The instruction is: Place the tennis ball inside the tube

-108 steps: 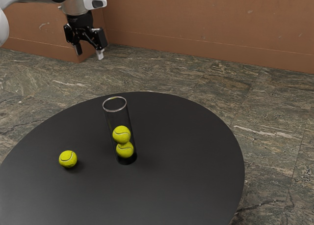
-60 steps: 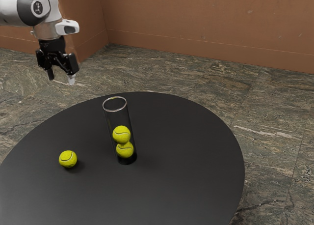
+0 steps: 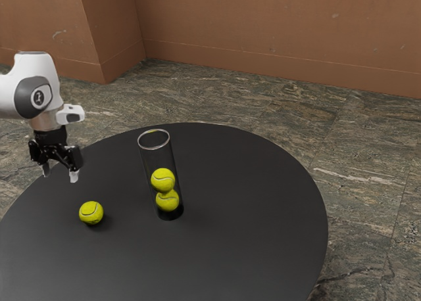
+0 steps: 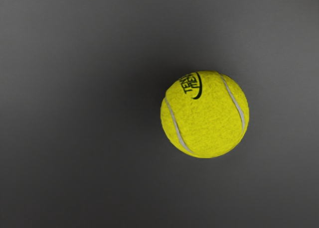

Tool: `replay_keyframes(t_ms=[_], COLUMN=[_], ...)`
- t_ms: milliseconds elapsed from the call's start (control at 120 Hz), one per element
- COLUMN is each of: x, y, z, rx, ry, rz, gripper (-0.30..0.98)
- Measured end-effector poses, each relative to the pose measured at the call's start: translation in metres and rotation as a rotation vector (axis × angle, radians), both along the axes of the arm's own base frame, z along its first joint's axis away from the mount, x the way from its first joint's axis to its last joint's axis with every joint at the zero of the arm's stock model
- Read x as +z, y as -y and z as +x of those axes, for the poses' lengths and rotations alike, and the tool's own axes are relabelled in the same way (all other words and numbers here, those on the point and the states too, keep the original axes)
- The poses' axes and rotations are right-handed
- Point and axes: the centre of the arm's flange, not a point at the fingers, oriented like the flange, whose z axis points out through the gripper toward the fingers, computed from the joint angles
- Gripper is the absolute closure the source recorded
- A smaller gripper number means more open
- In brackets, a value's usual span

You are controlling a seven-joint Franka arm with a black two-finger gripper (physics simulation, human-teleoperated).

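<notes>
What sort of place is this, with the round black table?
It looks like a simulated indoor room, perhaps in a home, though its use isn't certain. The plain brown wall with its baseboard, the stone-patterned floor and the round black table suggest it.

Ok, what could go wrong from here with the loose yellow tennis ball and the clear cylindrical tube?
The loose yellow tennis ball rests unheld on the round black table, so the open black gripper could set it rolling. The tall clear cylindrical tube stands on end, so an off-centre release might catch its rim or tip it over.
</notes>
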Motion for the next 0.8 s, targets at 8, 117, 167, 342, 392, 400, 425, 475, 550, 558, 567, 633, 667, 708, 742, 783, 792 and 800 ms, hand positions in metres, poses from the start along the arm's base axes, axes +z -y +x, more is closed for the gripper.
replay_keyframes(t_ms=[8, 117, 167, 342, 392, 400, 425, 475, 550, 558, 567, 633, 667, 708, 742, 783, 792, 800], x=[-0.001, -0.014, -0.024, -0.048, -0.051, -0.052, -0.054, -0.058, -0.062, -0.062, -0.061, -0.061, -0.061, -0.060, -0.060, -0.061, -0.061, -0.061], y=[-0.001, -0.004, 0.001, 0.038, 0.052, 0.054, 0.061, 0.074, 0.090, 0.091, 0.092, 0.091, 0.086, 0.077, 0.072, 0.068, 0.068, 0.068], z=[-0.001, -0.004, 0.003, 0.009, 0.007, 0.007, 0.006, 0.005, 0.001, 0.001, 0.000, -0.004, -0.008, -0.012, -0.015, -0.016, -0.017, -0.017], rx=[0.002, 0.011, 0.001, -0.052, -0.074, -0.078, -0.090, -0.114, -0.146, -0.148, -0.150, -0.151, -0.143, -0.130, -0.122, -0.122, -0.123, -0.124], ry=[0.005, 0.085, 0.107, 0.174, 0.186, 0.187, 0.189, 0.193, 0.197, 0.198, 0.199, 0.204, 0.205, 0.204, 0.202, 0.197, 0.196, 0.195], rz=[0.001, 0.018, 0.027, 0.023, 0.018, 0.017, 0.014, 0.010, 0.003, 0.003, 0.003, 0.003, 0.004, 0.008, 0.010, 0.015, 0.016, 0.016], gripper=[0.00, 0.00, 0.00, 0.00, 0.00, 0.00, 0.00, 0.00, 0.00, 0.00, 0.00, 0.00, 0.00, 0.00, 0.00, 0.00, 0.00, 0.00])
